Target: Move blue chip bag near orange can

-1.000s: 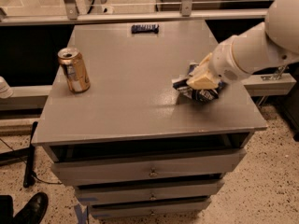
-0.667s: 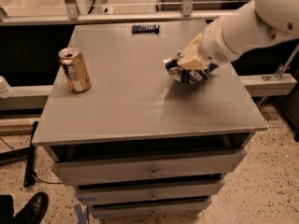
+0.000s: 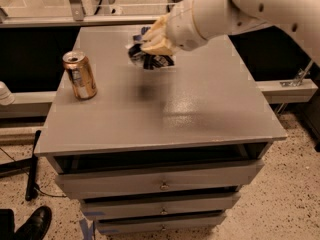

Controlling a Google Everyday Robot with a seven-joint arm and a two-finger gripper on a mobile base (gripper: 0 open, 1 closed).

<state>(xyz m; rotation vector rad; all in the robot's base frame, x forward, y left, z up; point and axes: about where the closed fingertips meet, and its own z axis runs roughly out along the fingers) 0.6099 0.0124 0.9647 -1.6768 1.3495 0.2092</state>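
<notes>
The orange can [image 3: 80, 75] stands upright near the left edge of the grey cabinet top [image 3: 200, 114]. My gripper [image 3: 152, 43] is above the middle back of the top, to the right of the can. It is shut on the blue chip bag [image 3: 150, 58], a dark navy crinkled bag with white lettering. The bag hangs in the air under the pale fingers [image 3: 159, 45], well above the surface. A faint shadow lies on the top below it.
The grey cabinet has several drawers [image 3: 160, 184] at its front. A metal rail [image 3: 75, 20] runs behind it. A black shoe [image 3: 32, 224] is on the speckled floor at the lower left, with a cable [image 3: 32, 169] beside the cabinet.
The gripper has lifted the blue chip bag off the right part of the top and carried it up and left, toward the orange can.
</notes>
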